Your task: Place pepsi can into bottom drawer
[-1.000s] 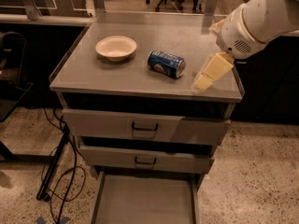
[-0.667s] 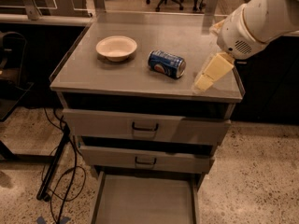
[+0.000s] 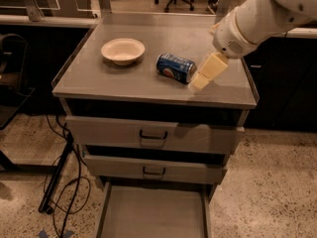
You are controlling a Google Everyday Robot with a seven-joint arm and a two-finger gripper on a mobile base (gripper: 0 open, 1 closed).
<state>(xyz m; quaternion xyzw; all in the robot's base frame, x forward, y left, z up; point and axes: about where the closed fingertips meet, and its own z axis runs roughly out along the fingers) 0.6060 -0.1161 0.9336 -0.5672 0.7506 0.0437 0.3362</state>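
The pepsi can (image 3: 176, 68), blue with a round logo, lies on its side on top of the grey cabinet (image 3: 148, 86), right of centre. My gripper (image 3: 202, 78), with cream fingers, hangs from the white arm just right of the can, a little above the cabinet top and close to the can's right end. It holds nothing. The bottom drawer (image 3: 154, 213) is pulled out at the foot of the cabinet, a shallow grey tray with a bare floor.
A cream bowl (image 3: 123, 50) stands on the cabinet top left of the can. Two upper drawers with dark handles (image 3: 152, 135) are slightly ajar. Black cables (image 3: 64, 182) lie on the floor to the left. Office chairs stand at the back.
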